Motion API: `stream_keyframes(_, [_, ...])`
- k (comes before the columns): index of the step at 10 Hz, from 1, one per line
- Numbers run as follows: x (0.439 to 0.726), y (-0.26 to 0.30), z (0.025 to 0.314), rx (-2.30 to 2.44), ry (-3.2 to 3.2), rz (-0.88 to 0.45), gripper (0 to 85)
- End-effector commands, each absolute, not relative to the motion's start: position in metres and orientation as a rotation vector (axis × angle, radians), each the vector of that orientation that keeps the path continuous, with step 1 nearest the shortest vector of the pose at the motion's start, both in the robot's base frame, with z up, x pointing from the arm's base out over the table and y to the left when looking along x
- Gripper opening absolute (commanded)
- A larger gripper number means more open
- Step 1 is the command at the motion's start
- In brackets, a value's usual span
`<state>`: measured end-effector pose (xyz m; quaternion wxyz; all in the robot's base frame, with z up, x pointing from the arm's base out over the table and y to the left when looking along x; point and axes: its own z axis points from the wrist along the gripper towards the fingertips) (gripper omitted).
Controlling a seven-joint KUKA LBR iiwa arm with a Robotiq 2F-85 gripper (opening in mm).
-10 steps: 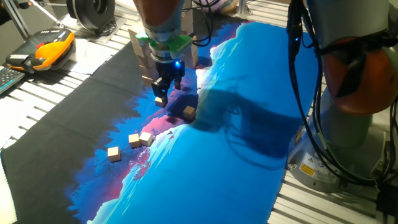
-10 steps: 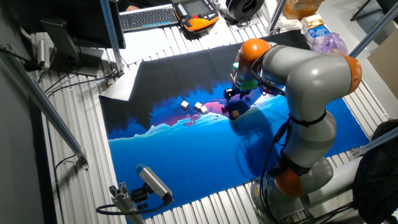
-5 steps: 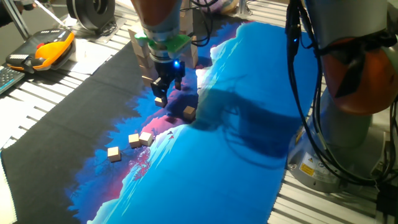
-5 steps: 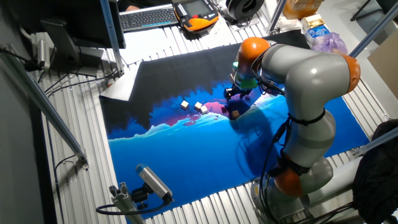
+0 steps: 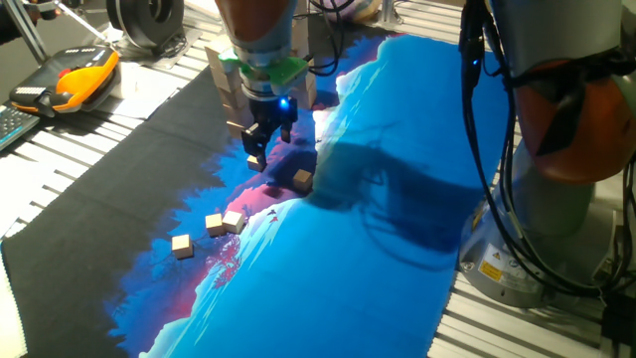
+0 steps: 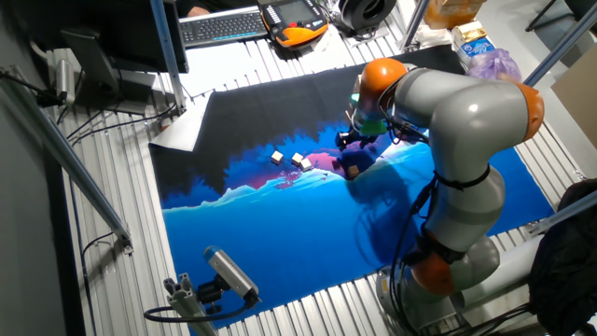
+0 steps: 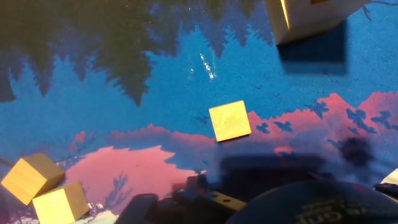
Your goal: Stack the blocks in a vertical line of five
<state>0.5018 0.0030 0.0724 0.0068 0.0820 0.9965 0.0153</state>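
Five small tan blocks lie on the blue mat. One block (image 5: 256, 160) (image 7: 230, 120) sits just under my gripper (image 5: 267, 145) (image 6: 354, 142), top face showing, with no finger touching it. Another block (image 5: 302, 180) lies to the right, at the pink patch's edge. A touching pair (image 5: 225, 222) (image 7: 43, 188) (image 6: 300, 162) and a single block (image 5: 182, 245) (image 6: 277, 158) lie further left. My gripper hangs low over the mat with its fingers apart and nothing between them. No block rests on another.
Larger pale wooden towers (image 5: 225, 88) (image 7: 305, 18) stand right behind the gripper. An orange pendant (image 5: 70, 82) and a keyboard (image 6: 222, 26) lie off the mat on the slatted table. The arm's base (image 5: 556, 199) stands at the right.
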Motion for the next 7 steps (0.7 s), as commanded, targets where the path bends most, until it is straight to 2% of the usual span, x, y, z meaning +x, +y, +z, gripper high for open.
stream_keyframes(1, [0.502, 0.003, 0.072, 0.254, 3.122, 0.049, 85.0])
stream_keyframes(4, [0.502, 0.003, 0.072, 0.233, 3.131, 0.048, 85.0])
stream_keyframes(7, [0.523, -0.004, 0.061, 0.208, 3.133, 0.041, 85.0])
